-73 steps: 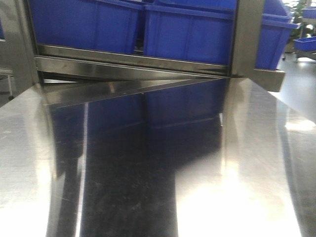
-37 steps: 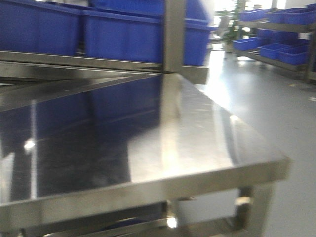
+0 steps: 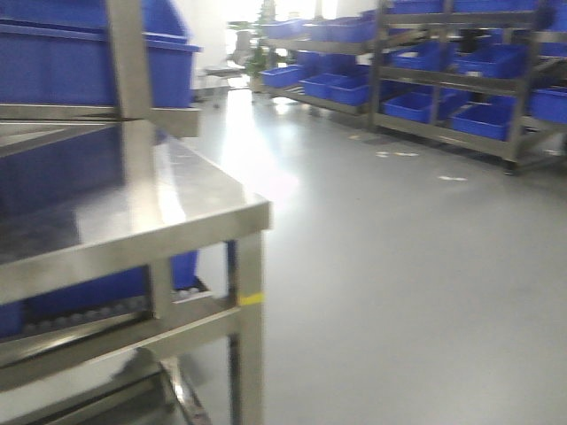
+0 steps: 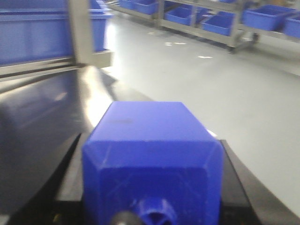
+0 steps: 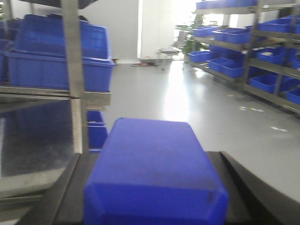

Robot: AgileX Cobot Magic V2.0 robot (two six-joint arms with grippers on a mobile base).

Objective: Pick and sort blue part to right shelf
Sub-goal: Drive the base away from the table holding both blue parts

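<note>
In the left wrist view a blue part [image 4: 150, 131], a blocky plastic piece with a round socket at its near end, fills the space between the black fingers [image 4: 70, 164]; my left gripper [image 4: 151, 140] is shut on it. The right wrist view shows a second blue part [image 5: 150, 173] clamped the same way by my right gripper [image 5: 151, 152]. No arm or gripper appears in the front view. Grey steel racks [image 3: 461, 97] with blue bins line the far right wall; I cannot tell whether one of them is the right shelf.
A steel table [image 3: 177, 221] with a post and blue bins [image 3: 62, 62] behind it stands at the left, its corner leg [image 3: 250, 336] close by. Roller tracks [image 3: 80, 314] run under the tabletop. Grey floor [image 3: 399, 283] stretches to the far racks.
The front view has swung to the right. The steel table and its bins slid to the left edge, and the floor and far racks came into view.
</note>
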